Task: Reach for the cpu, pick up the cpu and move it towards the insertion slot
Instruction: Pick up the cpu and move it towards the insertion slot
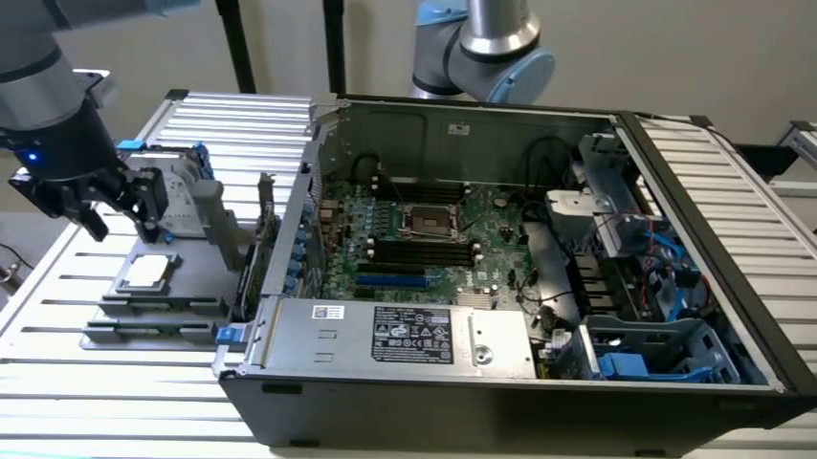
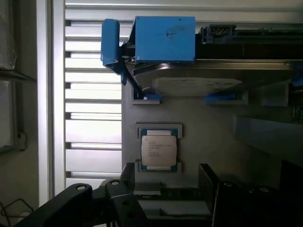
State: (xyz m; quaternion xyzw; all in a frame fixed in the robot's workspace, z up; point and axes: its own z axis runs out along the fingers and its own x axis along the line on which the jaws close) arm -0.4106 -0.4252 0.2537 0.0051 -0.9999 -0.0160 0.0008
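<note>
Well, the cpu (image 1: 147, 271) lies flat, lid up, square with its grey tray (image 1: 134, 308) at the exterior view's left; the gripper (image 1: 121, 228) hangs just above it, jaws spread, empty.

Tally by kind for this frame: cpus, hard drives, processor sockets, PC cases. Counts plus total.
cpu: 1
hard drive: 1
insertion slot: 1
computer case: 1
Total: 4
</note>
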